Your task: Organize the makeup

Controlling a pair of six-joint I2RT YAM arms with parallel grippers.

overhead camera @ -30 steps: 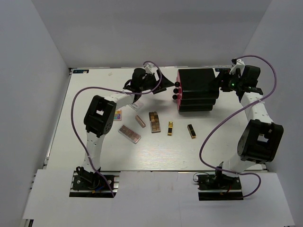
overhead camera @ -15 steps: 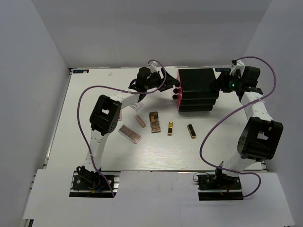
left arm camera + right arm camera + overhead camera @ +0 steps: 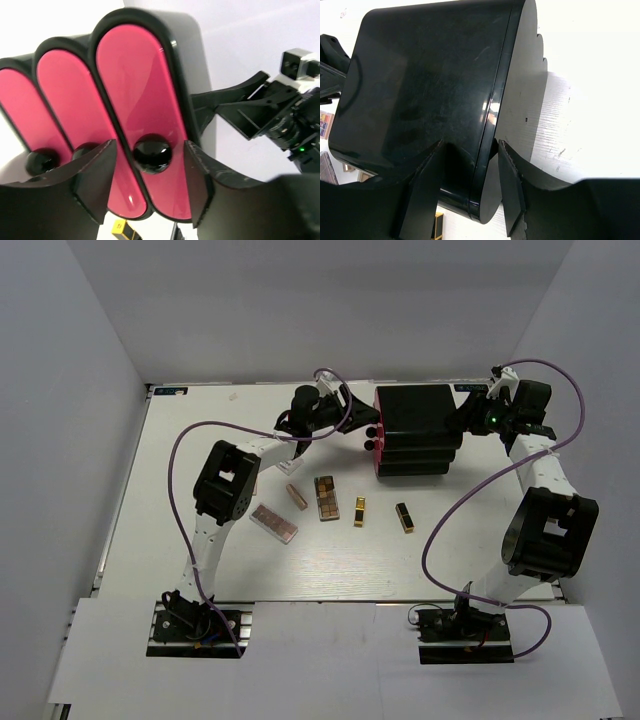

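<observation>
On the white table [image 3: 170,500], near the middle, a row of makeup: a pink palette [image 3: 273,523] on the left, then a rose-gold tube [image 3: 296,496], a brown palette [image 3: 326,497], a gold lipstick [image 3: 359,511] and a black-and-gold lipstick [image 3: 404,517] on the right, all lying flat and apart from each other. A small white card [image 3: 291,466] just behind the tube, close by the left arm. Behind the row, at the far side of the table, a big black box [image 3: 415,425] with three pink drawers [image 3: 135,100] facing left. Left pincer [image 3: 150,145]: up at the drawer fronts, partly open, one finger on each side of a round black knob [image 3: 152,154], a small gap on both sides, holding nothing. Right pincer [image 3: 470,145]: at the back of the box, partly open, one finger over the top, the other down the back wall, the back edge in between. Cannot tell if these fingers press on the box.
</observation>
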